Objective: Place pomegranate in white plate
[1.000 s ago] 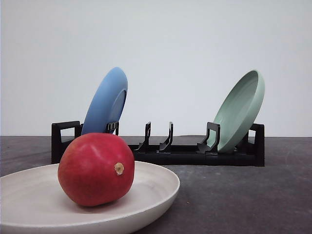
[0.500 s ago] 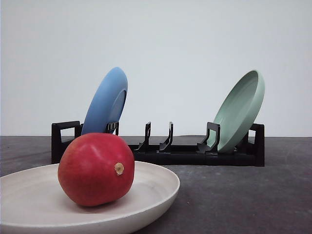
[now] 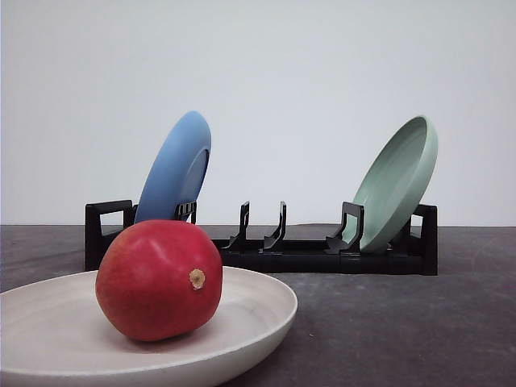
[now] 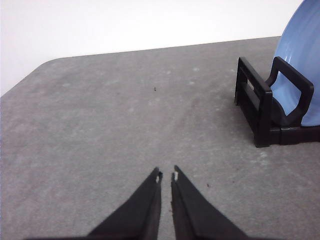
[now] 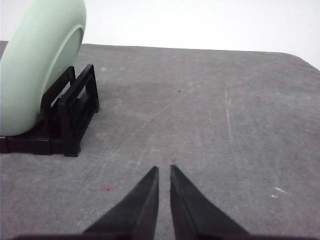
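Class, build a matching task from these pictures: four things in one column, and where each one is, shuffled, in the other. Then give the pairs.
1. pomegranate
2. blue plate
3. pale green plate
4. white plate

A. leaning in the rack's right end
B. lying flat on the table
C. resting in the white plate
D. leaning in the rack's left end

Pairs: 1-C, 2-D, 3-A, 4-B

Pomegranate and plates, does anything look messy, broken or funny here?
Nothing stands out. The pomegranate sits whole in the white plate. The blue plate and green plate lean in the black rack, but that is how a rack holds them. The left gripper and right gripper are shut and hold nothing.
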Available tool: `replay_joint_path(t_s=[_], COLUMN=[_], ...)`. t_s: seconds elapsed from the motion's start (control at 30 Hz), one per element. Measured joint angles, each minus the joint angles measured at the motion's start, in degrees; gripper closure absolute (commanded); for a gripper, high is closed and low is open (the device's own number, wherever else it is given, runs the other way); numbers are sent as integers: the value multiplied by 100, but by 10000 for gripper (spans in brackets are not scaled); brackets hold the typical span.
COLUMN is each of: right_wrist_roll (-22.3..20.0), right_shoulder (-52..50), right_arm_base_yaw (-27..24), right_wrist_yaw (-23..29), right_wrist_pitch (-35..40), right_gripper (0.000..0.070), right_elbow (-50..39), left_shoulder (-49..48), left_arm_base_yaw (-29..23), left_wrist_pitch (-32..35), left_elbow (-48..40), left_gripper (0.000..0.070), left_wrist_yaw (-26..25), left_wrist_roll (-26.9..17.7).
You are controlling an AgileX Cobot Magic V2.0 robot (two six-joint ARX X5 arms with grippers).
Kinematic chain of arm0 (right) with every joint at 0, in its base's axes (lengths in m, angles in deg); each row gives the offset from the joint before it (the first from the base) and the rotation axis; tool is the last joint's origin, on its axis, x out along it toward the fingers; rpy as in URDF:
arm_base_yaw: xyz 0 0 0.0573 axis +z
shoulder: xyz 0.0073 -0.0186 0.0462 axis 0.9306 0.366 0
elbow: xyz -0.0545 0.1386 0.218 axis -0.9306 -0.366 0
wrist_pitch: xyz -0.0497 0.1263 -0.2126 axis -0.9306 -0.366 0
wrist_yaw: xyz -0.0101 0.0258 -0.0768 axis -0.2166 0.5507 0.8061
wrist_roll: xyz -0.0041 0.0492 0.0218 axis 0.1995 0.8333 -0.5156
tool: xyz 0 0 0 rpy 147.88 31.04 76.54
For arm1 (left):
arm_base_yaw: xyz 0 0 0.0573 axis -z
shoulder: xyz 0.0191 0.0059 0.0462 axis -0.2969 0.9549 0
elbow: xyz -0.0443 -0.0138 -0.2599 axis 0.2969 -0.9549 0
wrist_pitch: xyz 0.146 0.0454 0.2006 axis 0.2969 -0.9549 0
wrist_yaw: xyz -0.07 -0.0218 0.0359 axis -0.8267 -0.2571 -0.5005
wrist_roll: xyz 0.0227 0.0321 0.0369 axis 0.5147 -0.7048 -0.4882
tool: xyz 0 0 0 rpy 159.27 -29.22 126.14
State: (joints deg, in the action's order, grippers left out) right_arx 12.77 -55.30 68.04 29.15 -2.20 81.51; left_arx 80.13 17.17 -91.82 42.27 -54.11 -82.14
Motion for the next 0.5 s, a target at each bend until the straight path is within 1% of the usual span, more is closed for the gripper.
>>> replay_joint_path(t_s=[0.5], right_wrist_roll=[0], right_shoulder=[0], right_arm_base_yaw=[0], right_wrist_yaw=[0], right_wrist_pitch=[0], right_gripper=[663], right_elbow=[0], left_shoulder=[0], left_arm_base_yaw=[0], left_wrist_pitch=[-2], left_elbow=[0], left_gripper=[677], left_wrist_yaw=[0], left_wrist_roll=[0])
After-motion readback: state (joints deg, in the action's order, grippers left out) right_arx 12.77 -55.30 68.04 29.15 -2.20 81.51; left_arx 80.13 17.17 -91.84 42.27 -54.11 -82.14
